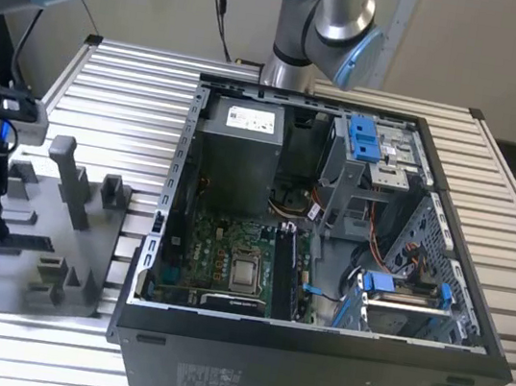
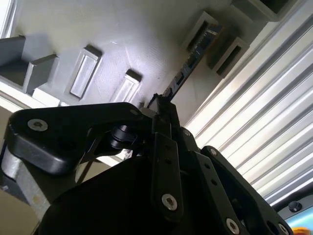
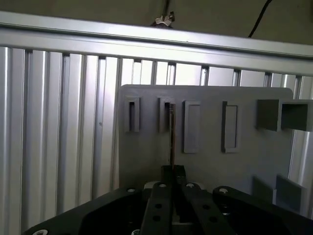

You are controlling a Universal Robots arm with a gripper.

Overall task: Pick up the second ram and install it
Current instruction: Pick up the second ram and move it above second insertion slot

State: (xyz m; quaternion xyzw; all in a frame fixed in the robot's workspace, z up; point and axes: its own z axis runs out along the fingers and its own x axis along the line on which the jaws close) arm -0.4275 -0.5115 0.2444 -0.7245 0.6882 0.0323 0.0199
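The gripper (image 3: 172, 170) was closed narrow on the ram (image 3: 172, 129). The ram had stood on edge between the fixture's (image 3: 244, 161) blocks, likely so its flat faces could be pinched.

The fixture plate (image 3: 234, 171) is grey, the ribbed worktop (image 1: 127, 96) silver, the gripper (image 3: 172, 172) black, the second ram (image 2: 182, 72) dark, the motherboard (image 1: 204, 258) green.

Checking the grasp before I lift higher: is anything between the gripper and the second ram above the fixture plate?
Nothing visible is. In the first wrist view the gripper is shut on the near end of the second ram, whose far end is held above the grey fixture plate.
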